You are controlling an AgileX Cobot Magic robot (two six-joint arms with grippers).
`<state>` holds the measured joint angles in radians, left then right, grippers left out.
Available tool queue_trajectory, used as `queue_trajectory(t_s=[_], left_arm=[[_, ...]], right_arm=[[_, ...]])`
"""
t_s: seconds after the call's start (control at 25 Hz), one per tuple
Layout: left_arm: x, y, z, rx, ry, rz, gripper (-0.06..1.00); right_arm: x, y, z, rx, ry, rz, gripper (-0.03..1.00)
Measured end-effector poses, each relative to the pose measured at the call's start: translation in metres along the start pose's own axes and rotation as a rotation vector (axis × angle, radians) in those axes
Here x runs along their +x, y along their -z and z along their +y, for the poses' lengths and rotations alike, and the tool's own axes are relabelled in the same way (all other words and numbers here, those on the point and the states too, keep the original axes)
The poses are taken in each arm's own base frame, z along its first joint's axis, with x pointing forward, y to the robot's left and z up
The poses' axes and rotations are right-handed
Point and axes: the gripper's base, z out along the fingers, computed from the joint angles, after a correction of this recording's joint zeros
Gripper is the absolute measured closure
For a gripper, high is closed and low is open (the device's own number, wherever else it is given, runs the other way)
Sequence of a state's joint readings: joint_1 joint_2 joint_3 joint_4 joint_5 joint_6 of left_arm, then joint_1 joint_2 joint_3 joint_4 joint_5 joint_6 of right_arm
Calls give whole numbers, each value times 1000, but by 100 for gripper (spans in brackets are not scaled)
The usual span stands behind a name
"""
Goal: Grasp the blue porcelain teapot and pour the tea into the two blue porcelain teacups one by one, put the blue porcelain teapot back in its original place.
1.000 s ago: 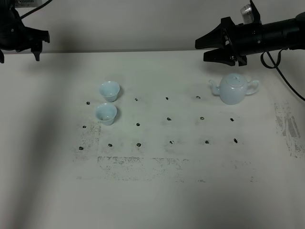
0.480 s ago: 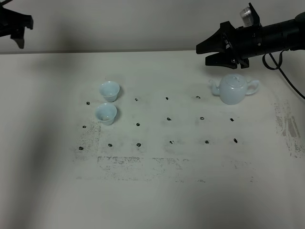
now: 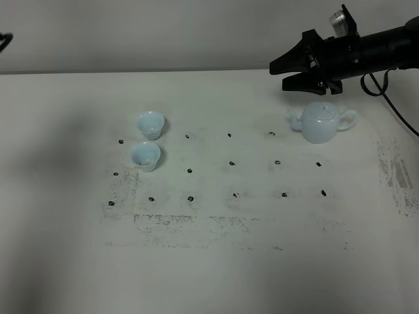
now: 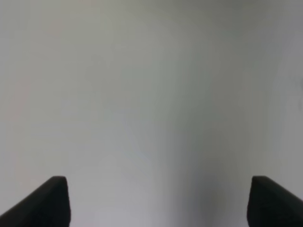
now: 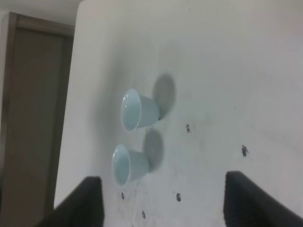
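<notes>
The right tool (image 3: pixel 280 74) hangs released above the teapot (image 3: pixel 321 123) and a little behind it. Its jaws are spread wide, holding and touching nothing. The left tool (image 4: pixel 156 203) is also released. Its wrist view shows two dark fingertips far apart with only a blank pale surface between them.

The front of the desk (image 3: pixel 216 281) is bare up to a scuffed grey patch (image 3: pixel 196 222), so there is wide open room there. Behind the patch lies a grid of small dark marks (image 3: pixel 232 163). At the left of that grid the near cup (image 3: pixel 145 156) and the far cup (image 3: pixel 150 124) stand upright just beside each other, well clear of the desk's left edge. The teapot stands upright at the right, well apart from the cups. Its lid is on, its spout points toward the cups and its handle points toward the right edge. A black cable (image 3: pixel 393 108) droops from the right arm past the handle. The middle of the desk between teapot and cups holds only marks. The back edge meets the wall (image 3: pixel 163 33) just behind the right tool.

A second ago the left arm hung over the back left corner. It has since drawn off, leaving a sliver at the left border of the high view. The right tool has barely shifted, and the teapot and cups have not moved.
</notes>
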<state>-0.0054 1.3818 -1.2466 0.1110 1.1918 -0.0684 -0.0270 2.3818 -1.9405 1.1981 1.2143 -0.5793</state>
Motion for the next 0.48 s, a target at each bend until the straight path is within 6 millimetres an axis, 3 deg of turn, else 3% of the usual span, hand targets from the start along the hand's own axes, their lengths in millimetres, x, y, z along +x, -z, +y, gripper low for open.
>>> queue_trajectory(t_s=[0.32,0.48], left_arm=[[121,-22,-9,124,37,75,22],[169,-34,-11,151,47,-25,22]], right_arm=[[0,0,0,1,-4,1,44],[0,0,0,1,-4,1,44]])
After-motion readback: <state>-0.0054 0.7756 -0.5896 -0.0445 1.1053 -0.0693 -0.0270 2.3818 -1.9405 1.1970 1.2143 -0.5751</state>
